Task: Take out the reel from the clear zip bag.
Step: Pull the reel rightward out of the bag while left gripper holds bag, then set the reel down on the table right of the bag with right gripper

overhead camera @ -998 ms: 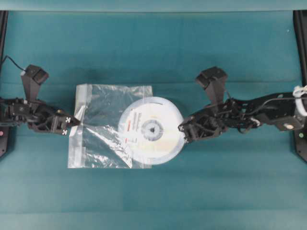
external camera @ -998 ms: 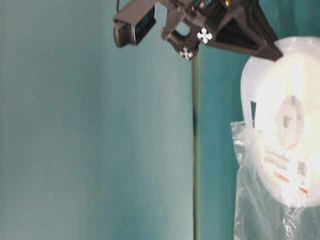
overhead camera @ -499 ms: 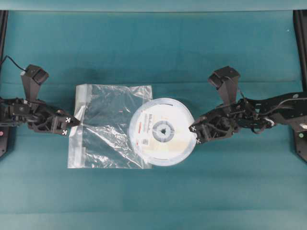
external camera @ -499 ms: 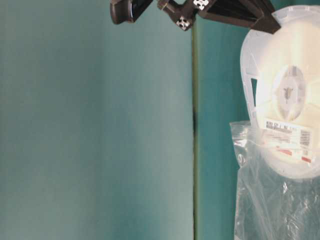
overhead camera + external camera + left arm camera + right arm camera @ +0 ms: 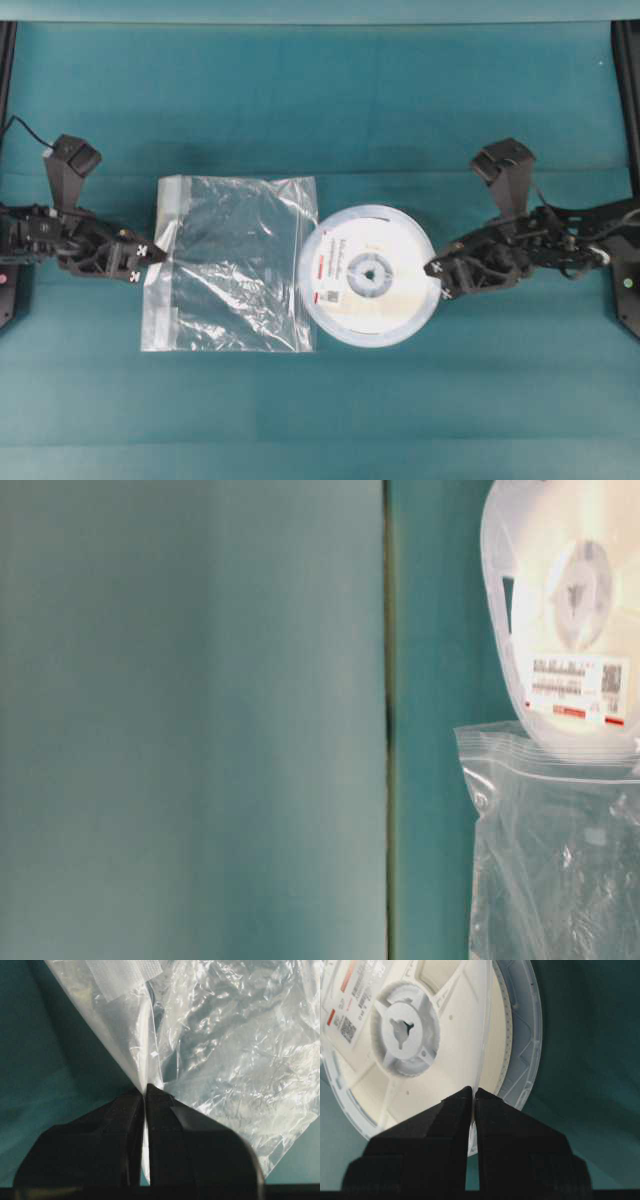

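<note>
The reel lies flat and white, with a grey hub and a red-striped label, just right of the clear zip bag. Only its left rim overlaps the bag's right edge. My right gripper is shut on the reel's right rim, and the wrist view shows the thin flange pinched between the tips. My left gripper is shut on the bag's left edge; crinkled film fans out from its tips. The table-level view shows the reel at the bag's mouth.
Teal cloth covers the table all round. Black frame posts stand at the left and right edges. A dark seam runs down the table-level view.
My right gripper has pulled to the right, drawing the reel almost wholly out of the bag. The left gripper and the bag have stayed in place.
</note>
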Motion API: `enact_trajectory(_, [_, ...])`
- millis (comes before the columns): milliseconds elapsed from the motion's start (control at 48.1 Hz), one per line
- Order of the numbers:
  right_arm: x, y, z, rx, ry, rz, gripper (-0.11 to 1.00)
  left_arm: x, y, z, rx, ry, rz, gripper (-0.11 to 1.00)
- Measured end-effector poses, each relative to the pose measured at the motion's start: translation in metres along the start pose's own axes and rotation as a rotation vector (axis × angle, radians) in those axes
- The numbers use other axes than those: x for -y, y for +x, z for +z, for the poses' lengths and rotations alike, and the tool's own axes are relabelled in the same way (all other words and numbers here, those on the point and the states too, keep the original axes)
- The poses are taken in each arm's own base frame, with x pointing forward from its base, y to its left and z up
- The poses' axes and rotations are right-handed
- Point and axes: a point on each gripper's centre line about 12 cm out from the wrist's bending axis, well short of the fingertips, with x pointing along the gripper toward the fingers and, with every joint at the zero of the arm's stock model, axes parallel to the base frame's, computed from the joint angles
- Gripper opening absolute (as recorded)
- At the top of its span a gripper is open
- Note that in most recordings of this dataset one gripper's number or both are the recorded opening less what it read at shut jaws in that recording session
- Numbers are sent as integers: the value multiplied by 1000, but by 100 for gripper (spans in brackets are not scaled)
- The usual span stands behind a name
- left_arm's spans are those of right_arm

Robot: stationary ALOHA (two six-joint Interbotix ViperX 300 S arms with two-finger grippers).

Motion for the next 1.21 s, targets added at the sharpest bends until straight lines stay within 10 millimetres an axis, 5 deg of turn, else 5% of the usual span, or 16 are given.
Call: enact_trajectory(1206, [25, -23, -6, -12, 31, -21, 5, 0, 0, 0, -9, 0, 16, 2])
